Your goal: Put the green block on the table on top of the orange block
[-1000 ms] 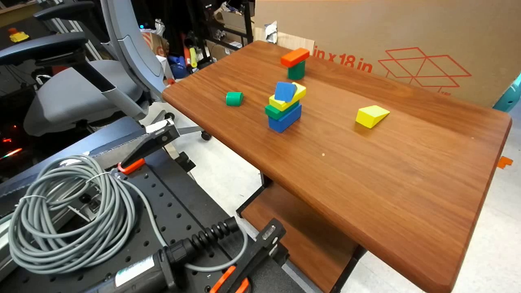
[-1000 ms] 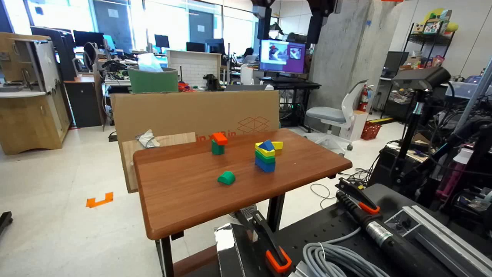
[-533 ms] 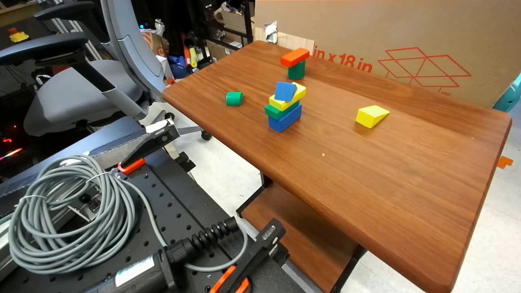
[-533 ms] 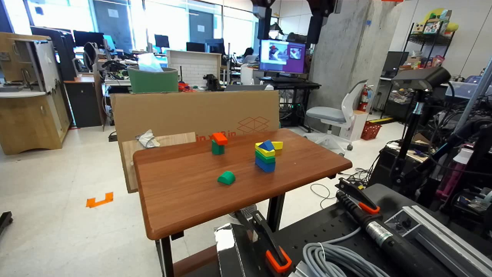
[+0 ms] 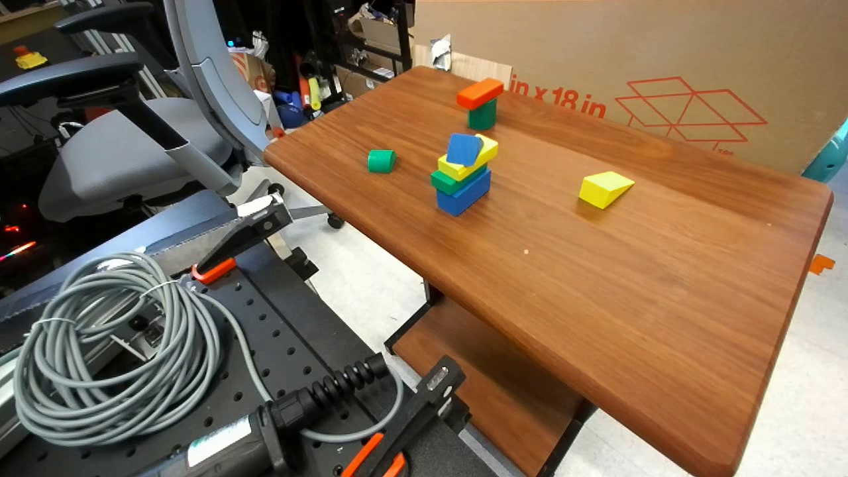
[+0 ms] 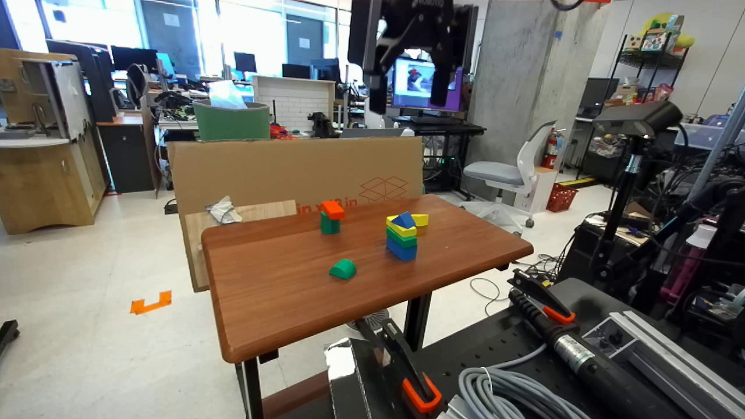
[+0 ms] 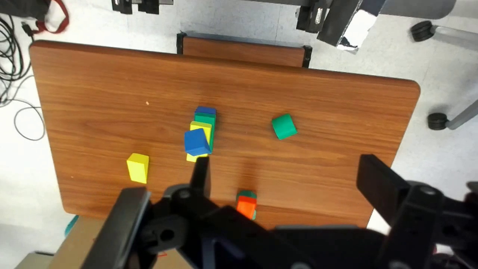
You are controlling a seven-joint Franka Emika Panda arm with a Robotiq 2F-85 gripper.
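1. Above the brown wood-grain table [image 7: 239,145], the black gripper [image 6: 409,105] hangs spread, empty.
2. The green half-round block [image 7: 284,127] lies on the table; approach seems the step.
3. Next: likely descend and pinch it for the orange rectangular block [image 5: 480,94].

Lightly glossy wood-grain table [image 5: 629,298], cardboard sheet [image 5: 563,40], smooth green block [image 7: 284,127]

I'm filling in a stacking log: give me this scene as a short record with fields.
To move: rounded green block, alone on the table
Destination: orange block, on a green base block
Stack, bottom up: blue block, flat green block, yellow piece, top blue piece
Also loose: yellow wedge
Tool: gripper open, empty
Status: not yet placed
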